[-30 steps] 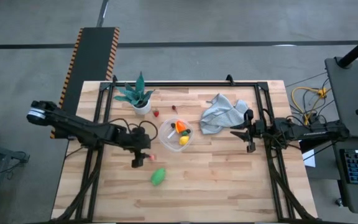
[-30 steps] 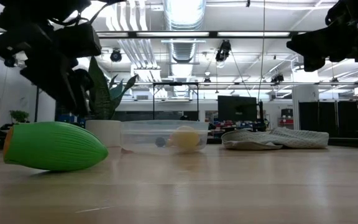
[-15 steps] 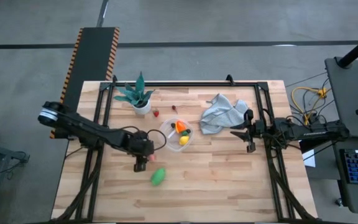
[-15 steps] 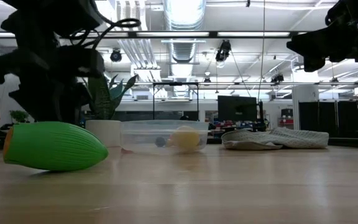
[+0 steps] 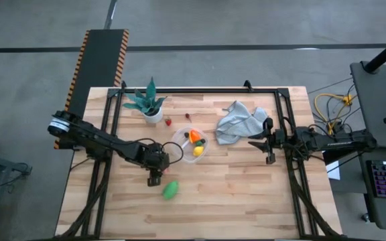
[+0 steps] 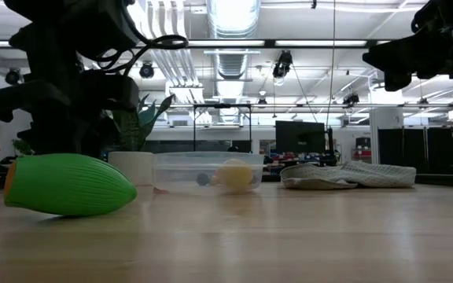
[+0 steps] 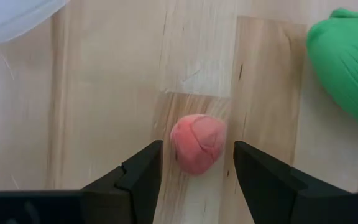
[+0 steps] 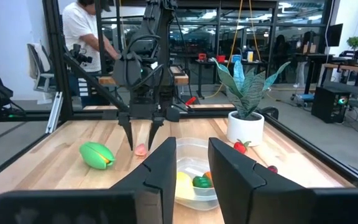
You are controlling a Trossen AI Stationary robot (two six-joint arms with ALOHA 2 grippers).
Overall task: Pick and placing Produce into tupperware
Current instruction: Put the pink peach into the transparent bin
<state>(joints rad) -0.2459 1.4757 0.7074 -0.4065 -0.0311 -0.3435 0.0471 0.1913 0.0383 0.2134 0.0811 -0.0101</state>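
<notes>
A small pink piece of produce (image 7: 196,142) lies on the wooden table (image 5: 246,194). My left gripper (image 7: 197,163) points steeply down over it and is open, one finger on each side and a gap between each finger and the piece. In the high view this gripper (image 5: 154,179) is just near-left of the clear round tupperware (image 5: 190,144), which holds orange, yellow and green pieces. A larger green piece (image 5: 171,190) lies near the gripper. Two tiny pieces, one red (image 5: 169,122) and one dark (image 5: 187,116), rest by the plant. My right gripper (image 5: 268,151) waits level at the right, open by a narrow gap.
A teal-leaved plant in a white pot (image 5: 149,104) stands at the far left. A grey-blue cloth (image 5: 236,120) lies crumpled at the far right, close to my right gripper. Bare wood spreads across the near half of the table. A person (image 8: 86,37) stands in the room beyond.
My left gripper has gone down and toward the table's right and near edges, tipping to point more steeply down. Its open fingers have come to stand on either side of the pink piece. The produce and the tupperware have kept their places.
</notes>
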